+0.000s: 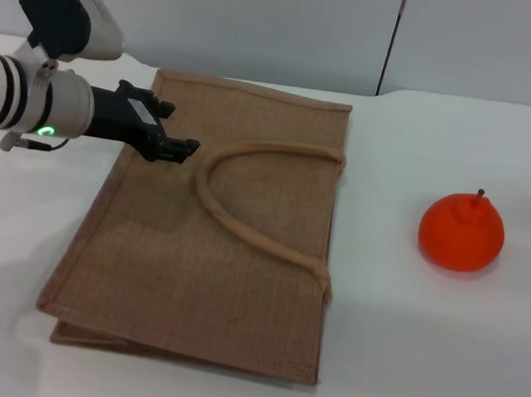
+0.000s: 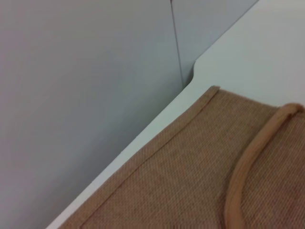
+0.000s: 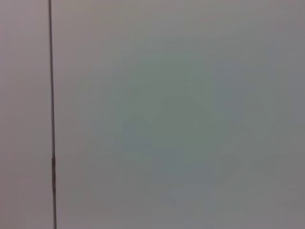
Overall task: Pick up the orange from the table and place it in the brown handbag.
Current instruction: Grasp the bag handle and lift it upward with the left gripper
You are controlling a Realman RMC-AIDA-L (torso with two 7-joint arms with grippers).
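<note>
Jute: one brown handbag (image 1: 211,249), one orange (image 1: 460,233)

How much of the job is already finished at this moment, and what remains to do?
Nothing is finished yet. The small glossy orange-red orange sits untouched on the plain white table, off to the right of the flat tan-brown woven jute handbag. The left gripper hovers over the bag's upper left part, near its looped handle, holding nothing. The right gripper is out of view. Opening the bag, picking the orange and placing it remain.
</note>
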